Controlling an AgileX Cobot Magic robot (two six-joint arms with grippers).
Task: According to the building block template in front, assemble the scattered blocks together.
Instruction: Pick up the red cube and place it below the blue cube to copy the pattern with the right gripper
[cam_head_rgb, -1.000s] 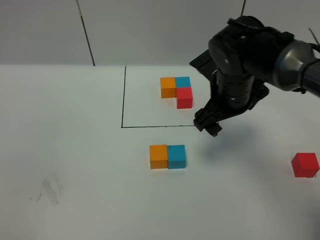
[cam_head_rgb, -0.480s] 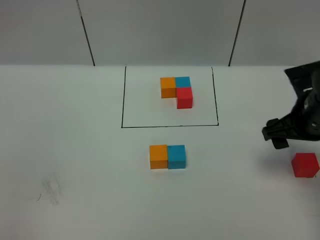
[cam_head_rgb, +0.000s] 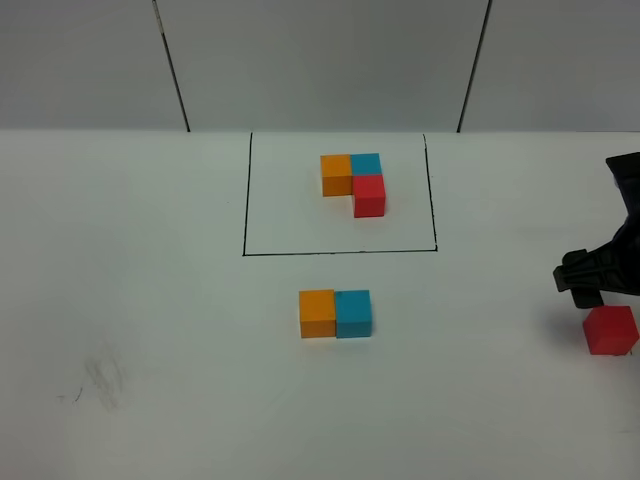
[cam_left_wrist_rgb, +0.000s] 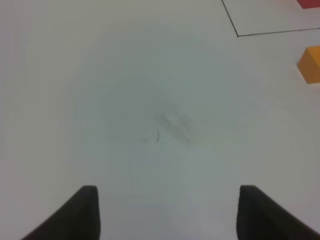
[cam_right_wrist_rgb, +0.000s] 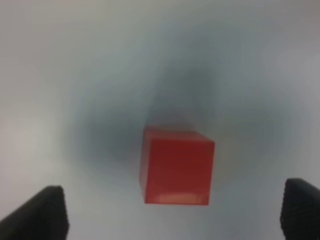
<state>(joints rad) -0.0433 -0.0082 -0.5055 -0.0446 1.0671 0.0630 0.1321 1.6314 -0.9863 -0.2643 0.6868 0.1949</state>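
Your right gripper (cam_right_wrist_rgb: 172, 215) hangs open above the red cube (cam_right_wrist_rgb: 176, 166). If you descend off-centre, a finger may knock it away.

- Beneath me lies a flat, matte white tabletop (cam_head_rgb: 150, 300), filling the lower three quarters of the high view.
- Across the top stands a pale grey panelled wall (cam_head_rgb: 320, 60), with a thin dark seam (cam_head_rgb: 172, 70) at upper left and a second dark seam (cam_head_rgb: 474, 68) at upper right.
- A faint grey smudge (cam_head_rgb: 100, 378) marks the tabletop at lower left.
- The light is soft and even.

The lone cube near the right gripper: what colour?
Red; this small matte cube shows best in the right wrist view.
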